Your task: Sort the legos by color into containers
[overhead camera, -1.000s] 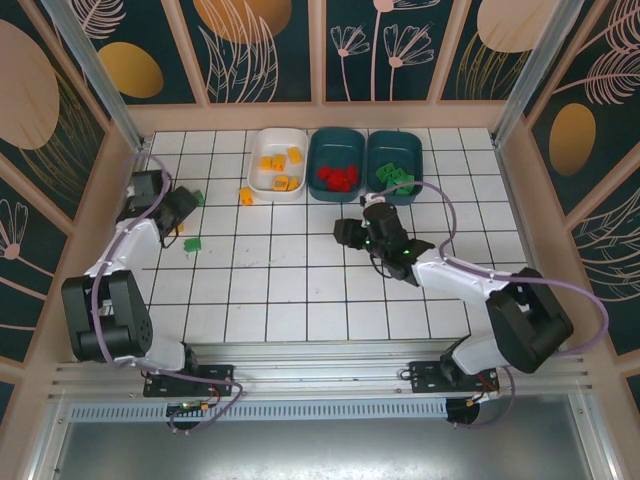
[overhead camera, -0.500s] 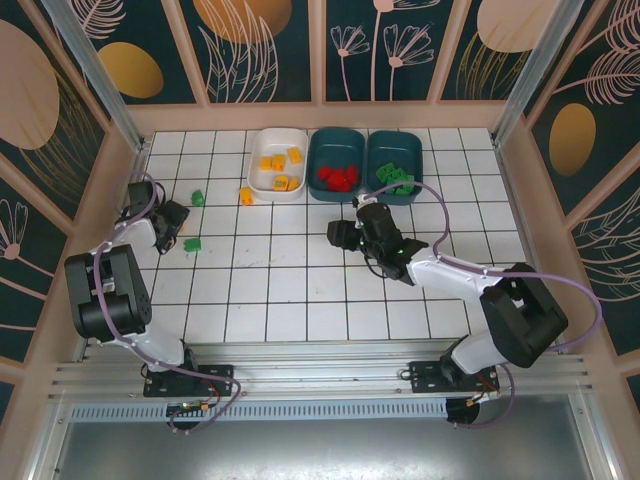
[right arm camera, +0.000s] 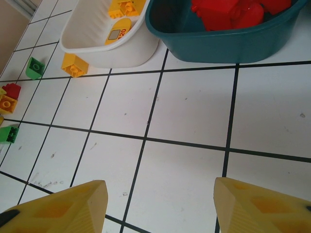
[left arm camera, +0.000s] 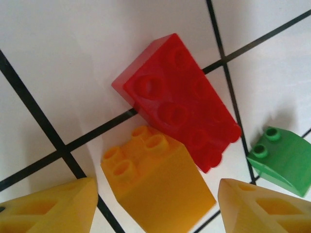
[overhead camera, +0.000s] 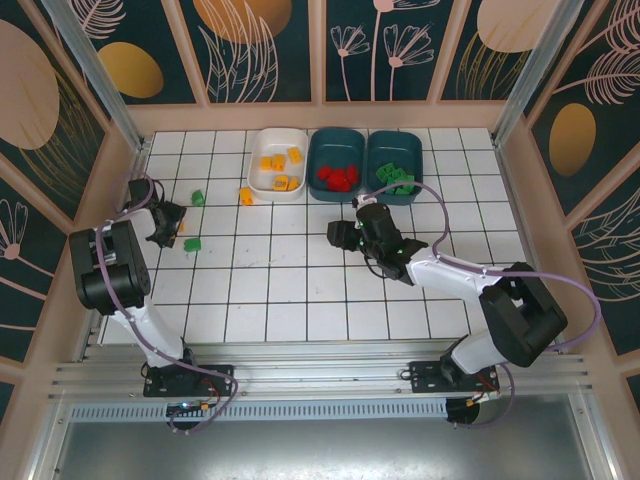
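L claw (left arm camera: 158, 208) lowered vs. earlier, tips apart astride orange brick (left arm camera: 160, 191) touching red brick (left arm camera: 180, 121), R claw (right arm camera: 160, 206) barely moved, wide, empty

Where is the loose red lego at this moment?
In the left wrist view, the red lego lies on the table beside an orange lego, a green lego to its right.

Left arm (overhead camera: 105, 275): folded tight at the far left, elbow hunched above its base, wrist turned inward.
Left gripper (overhead camera: 165, 222): low, pointing straight down, yellow fingers (left arm camera: 48, 208) spread apart.
Right arm (overhead camera: 470, 285): reaching from its base towards the centre, forearm near level.
Right gripper (overhead camera: 340, 235): tilted forward and down, yellow fingers (right arm camera: 63, 206) parted wide.
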Motion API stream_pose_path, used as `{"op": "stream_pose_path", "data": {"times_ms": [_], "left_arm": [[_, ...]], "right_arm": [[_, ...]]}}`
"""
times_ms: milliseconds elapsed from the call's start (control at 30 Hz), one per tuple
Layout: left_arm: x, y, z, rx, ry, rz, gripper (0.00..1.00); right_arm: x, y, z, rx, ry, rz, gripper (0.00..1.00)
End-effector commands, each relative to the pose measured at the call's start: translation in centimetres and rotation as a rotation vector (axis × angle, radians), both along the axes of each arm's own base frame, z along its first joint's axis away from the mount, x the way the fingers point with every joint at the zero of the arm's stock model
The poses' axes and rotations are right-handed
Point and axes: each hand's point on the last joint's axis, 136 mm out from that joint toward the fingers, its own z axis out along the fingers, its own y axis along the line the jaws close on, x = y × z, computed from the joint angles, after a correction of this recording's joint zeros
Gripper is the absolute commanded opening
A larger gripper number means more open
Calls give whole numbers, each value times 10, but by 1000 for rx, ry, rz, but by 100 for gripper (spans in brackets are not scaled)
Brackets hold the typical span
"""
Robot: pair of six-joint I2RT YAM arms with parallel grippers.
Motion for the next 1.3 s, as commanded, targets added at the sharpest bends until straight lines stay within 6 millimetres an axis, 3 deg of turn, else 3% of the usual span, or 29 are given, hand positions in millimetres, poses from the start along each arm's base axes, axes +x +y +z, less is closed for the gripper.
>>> {"op": "stream_pose_path", "data": {"times_ms": [0,233,400,667,800,900,1033,1267], "left_arm": [[9,8,3,-9,-24,36,64],[-1,2,3,-21,-38,15,39],[-15,-9,7,-38,-54,-19,29],[-31,-31,44,-74,-159,-85,26],[-29,-46,66,-74,-215,-130,25],[-15,-69,86,-66,-255,-203,25],[28,-119,107,-81,-301,-382,25],[98,-203,96,-100,-283,-616,24]], "right_arm": [[2,0,12,4,-41,-5,60],[2,2,15,9,-44,-5,59],[4,8,16,11,-44,6,59],[6,11,16,14,-49,5,59],[9,11,18,7,-59,2,59],[10,8,20,6,-64,-6,59],[12,1,21,7,-64,-23,59],[11,-22,18,-3,-53,-69,59]]}}
